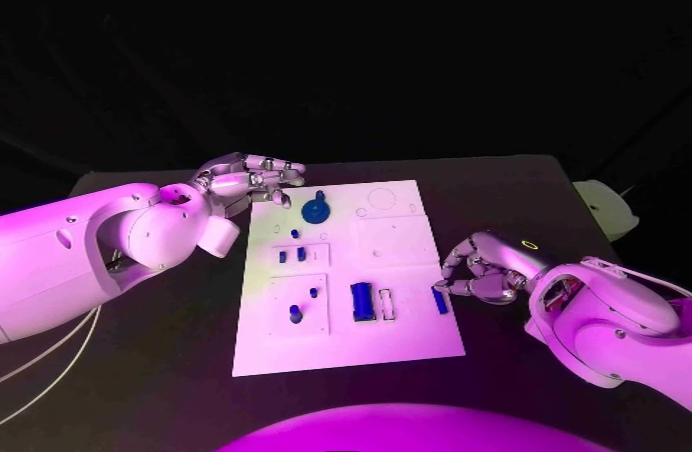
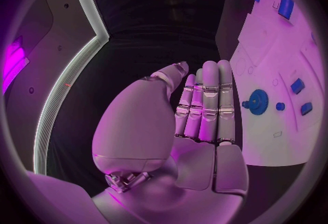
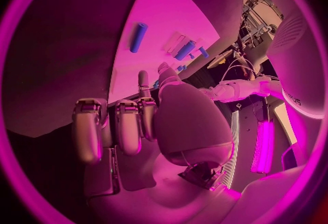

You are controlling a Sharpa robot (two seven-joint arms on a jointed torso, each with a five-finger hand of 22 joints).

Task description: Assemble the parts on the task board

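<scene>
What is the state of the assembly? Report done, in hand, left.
Done: the blue gear appears seated on the task board. In hand: nothing; the left hand and right hand hold no part. Left: the small cylinder still lies loose near the board's right edge.

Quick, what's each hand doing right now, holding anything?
Left hand: open, fingers straight, holding nothing, beside the board.
Right hand: fingers curled at the board's edge by a blue part; whether it grips anything cannot be told.
</scene>
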